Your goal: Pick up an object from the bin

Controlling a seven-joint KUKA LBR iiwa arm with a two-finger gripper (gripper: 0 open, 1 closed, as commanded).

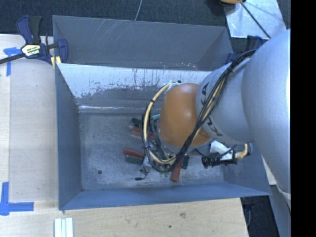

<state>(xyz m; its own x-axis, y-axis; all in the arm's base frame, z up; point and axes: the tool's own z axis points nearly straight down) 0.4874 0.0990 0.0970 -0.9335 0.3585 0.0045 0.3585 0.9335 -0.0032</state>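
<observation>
Nearest, you are seeing a red stick [175,174] lying by the bin's [69,132] front wall. Behind it the gripper [152,163] is hanging low beside a reddish-brown stick [132,154]; whether it is apart or together, you cannot tell. Dark pieces [136,124] are lying farther back.

Grey metal bin [69,132]: one
Red-brown sticks [132,153]: three in sight, heap partly under the arm [256,98]
Small black piece [142,176]: one
White piece [218,147]: none

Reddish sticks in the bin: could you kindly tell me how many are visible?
3. One stick lies mid-floor, left of the arm; one lies farther back; one lies by the front wall, under the arm. More may be hidden beneath.
</observation>
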